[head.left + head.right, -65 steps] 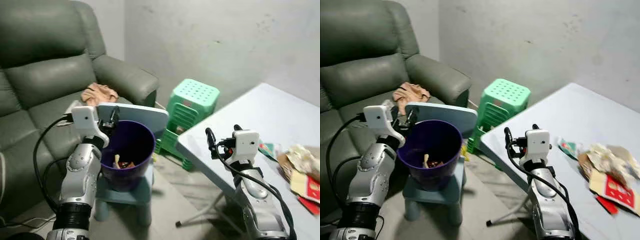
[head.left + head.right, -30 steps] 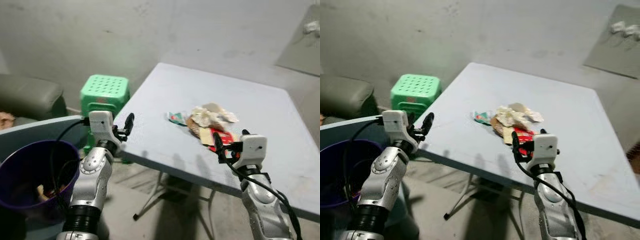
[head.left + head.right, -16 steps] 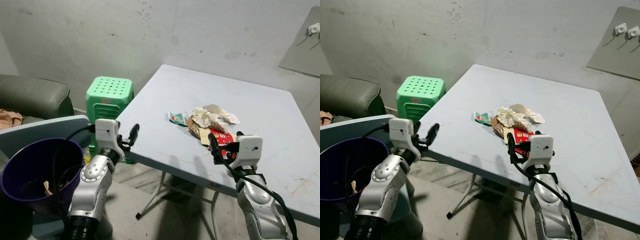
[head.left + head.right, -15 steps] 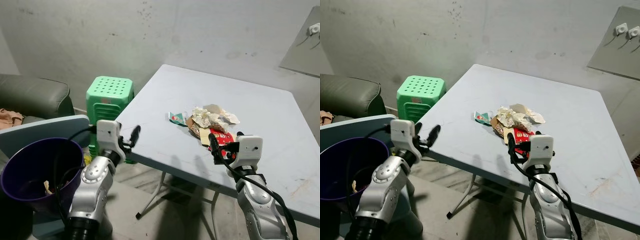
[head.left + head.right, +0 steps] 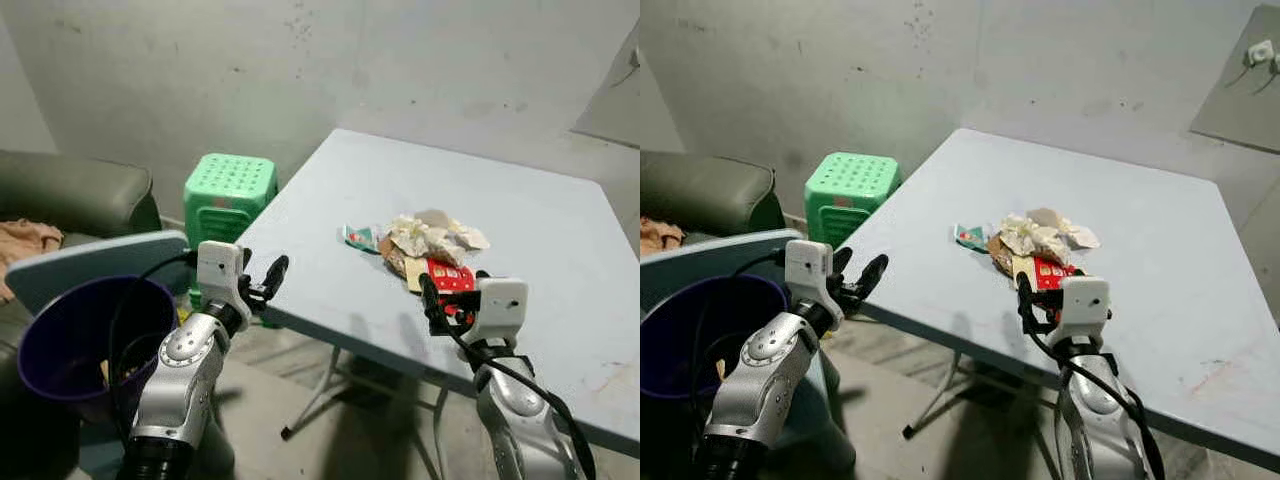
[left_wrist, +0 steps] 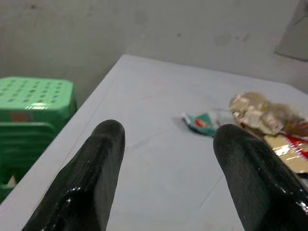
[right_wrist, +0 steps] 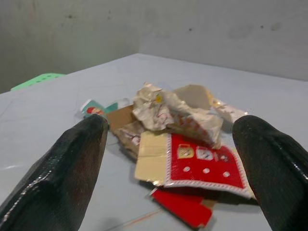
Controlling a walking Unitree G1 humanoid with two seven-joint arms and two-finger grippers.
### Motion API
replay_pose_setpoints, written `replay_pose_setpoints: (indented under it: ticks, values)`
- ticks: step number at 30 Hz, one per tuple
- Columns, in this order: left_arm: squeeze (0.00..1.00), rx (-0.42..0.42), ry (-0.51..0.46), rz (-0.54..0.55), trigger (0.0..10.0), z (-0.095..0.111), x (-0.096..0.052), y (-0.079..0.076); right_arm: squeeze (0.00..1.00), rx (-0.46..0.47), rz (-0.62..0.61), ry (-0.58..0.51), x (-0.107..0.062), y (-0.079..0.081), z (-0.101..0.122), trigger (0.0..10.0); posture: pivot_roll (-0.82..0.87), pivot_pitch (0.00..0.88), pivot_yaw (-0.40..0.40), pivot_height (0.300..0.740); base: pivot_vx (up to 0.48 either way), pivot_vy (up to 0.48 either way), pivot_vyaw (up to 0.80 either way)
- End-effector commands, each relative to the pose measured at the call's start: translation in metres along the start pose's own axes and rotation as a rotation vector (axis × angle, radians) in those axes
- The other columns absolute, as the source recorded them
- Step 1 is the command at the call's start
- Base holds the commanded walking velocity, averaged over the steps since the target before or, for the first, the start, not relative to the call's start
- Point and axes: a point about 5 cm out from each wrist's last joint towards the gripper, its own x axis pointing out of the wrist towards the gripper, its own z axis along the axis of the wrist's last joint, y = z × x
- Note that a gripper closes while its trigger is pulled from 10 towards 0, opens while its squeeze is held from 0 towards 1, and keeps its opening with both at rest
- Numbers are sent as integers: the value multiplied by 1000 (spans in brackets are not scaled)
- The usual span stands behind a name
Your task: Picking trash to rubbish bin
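- The trash (image 5: 432, 247) lies in a loose heap about the middle of the pale grey desk (image 5: 560, 230): crumpled whitish paper on top, brown and tan card under it, and a red printed packet (image 5: 449, 276) at the near edge of the heap.
- A small green-and-white wrapper (image 5: 357, 237) lies flat just left of the heap, apart from the crumpled paper.
- The rubbish bin (image 5: 70, 340) stands off the desk at the near left, a deep purple tub with the pale blue backrest of a small chair behind its rim.
- The right gripper (image 7: 168, 144) hovers just near of the heap, fingers spread wide with nothing between them; they frame the red packet and the crumpled paper.
- The left gripper (image 6: 168, 154) is held over the desk's near-left edge, also wide open and empty, pointing across the bare top toward the wrapper.
- The right wrist view brings out the white pattern and border on the red packet and a second plain red piece (image 7: 180, 206) under it, which the head views leave too small to tell.
- The head views take in the surroundings: a green plastic stool (image 5: 230, 190) beside the desk's left edge, a dark green sofa (image 5: 80, 195) further left with a pinkish cloth (image 5: 25, 240) on it.
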Motion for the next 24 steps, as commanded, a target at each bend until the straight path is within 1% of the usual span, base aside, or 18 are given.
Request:
replay_pose_setpoints:
  ticks: [1,24]
  values:
    - [0,9,-11,-20,10000,5,2,-4,0,-2,-5,-29,0,-2,7,10000,-82,1,-57,740,352,0,0]
    - [0,7,-13,-32,10000,8,3,-6,0,0,-16,-30,0,-2,7,10000,-80,4,-59,740,360,0,0]
